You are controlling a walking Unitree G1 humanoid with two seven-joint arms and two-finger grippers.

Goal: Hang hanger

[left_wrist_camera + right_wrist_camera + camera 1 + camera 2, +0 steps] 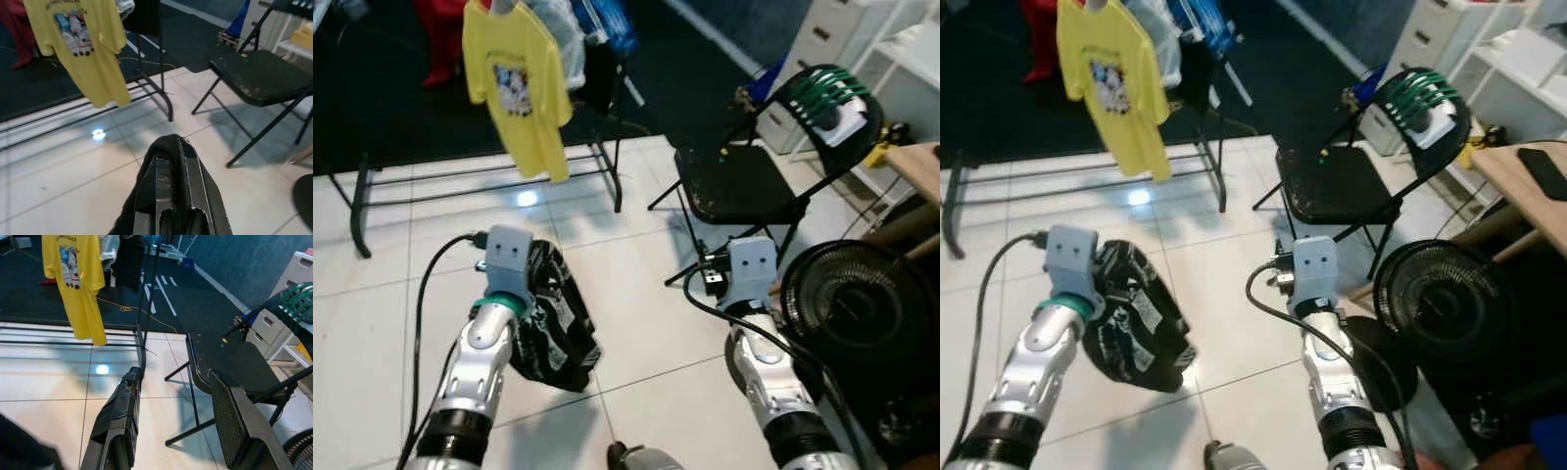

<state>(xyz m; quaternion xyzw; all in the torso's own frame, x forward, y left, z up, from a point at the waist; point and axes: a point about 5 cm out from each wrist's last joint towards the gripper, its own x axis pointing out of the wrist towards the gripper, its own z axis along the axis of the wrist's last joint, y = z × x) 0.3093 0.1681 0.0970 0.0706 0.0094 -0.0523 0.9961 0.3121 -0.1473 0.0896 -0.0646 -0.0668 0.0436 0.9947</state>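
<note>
While white floor tiles [636,255] meet dark carpet beyond, one clothes rack [484,181] carries one yellow T-shirt [519,83]. Right of the rack stands one black folding chair [739,181]; one black fan [857,304] sits nearer. Left gripper [171,169], short of the rack, is clamped on a black garment [553,328]; right gripper [183,418] is spread apart.

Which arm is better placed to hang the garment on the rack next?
Left. The left claw is shut on the black garment, and the clothes rack with the yellow T-shirt stands ahead on its side. The right claw is open, by the folding chair.
</note>
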